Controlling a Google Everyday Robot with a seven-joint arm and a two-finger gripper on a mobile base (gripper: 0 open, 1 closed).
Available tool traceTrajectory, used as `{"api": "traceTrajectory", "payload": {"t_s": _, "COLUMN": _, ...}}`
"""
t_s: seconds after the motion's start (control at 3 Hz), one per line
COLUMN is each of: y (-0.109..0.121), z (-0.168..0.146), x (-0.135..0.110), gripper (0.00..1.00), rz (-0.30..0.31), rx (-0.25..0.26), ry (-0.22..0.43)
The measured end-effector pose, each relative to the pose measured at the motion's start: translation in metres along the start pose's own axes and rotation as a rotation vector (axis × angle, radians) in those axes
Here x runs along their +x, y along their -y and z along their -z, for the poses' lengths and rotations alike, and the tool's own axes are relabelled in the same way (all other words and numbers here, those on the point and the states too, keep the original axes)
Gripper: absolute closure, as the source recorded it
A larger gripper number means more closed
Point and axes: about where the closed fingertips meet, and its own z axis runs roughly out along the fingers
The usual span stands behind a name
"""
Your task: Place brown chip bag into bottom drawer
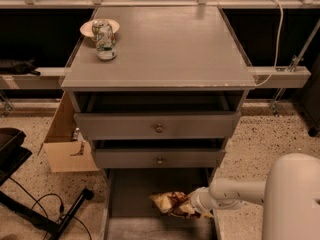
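Observation:
The brown chip bag (pixel 172 203), crinkled with a dark brown middle and pale yellow ends, hangs over the right part of the open bottom drawer (pixel 131 194), a wide shallow grey tray pulled out under the cabinet. My gripper (pixel 192 207) reaches in from the right on a white arm and is at the bag's right end; the bag hides its tips. The bag lies roughly level, just above the drawer floor or touching it; I cannot tell which.
Two upper grey drawers with round knobs (pixel 159 128) stand slightly open above. A green-and-white soda can (pixel 104 39) and a small plate (pixel 91 28) sit on the cabinet top. A cardboard box (pixel 66 143) and black cables (pixel 45 211) lie on the floor at left.

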Motion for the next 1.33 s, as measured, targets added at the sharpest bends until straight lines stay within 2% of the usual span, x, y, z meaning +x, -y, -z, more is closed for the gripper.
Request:
{"api": "traceTrajectory", "payload": {"t_s": 0.33, "y": 0.000, "z": 0.000, "x": 0.000, "gripper": 0.05, "rz": 0.000, "rx": 0.000, "ry": 0.000}}
{"api": "traceTrajectory", "payload": {"t_s": 0.67, "y": -0.008, "z": 0.010, "x": -0.003, "gripper": 0.00, "rz": 0.036, "rx": -0.004, "ry": 0.016}}
{"api": "traceTrajectory", "payload": {"t_s": 1.0, "y": -0.018, "z": 0.037, "x": 0.001, "gripper": 0.00, "rz": 0.077, "rx": -0.020, "ry": 0.061}}
{"api": "traceTrajectory", "payload": {"t_s": 1.33, "y": -0.027, "z": 0.085, "x": 0.019, "gripper": 0.00, "rz": 0.129, "rx": -0.024, "ry": 0.077}}
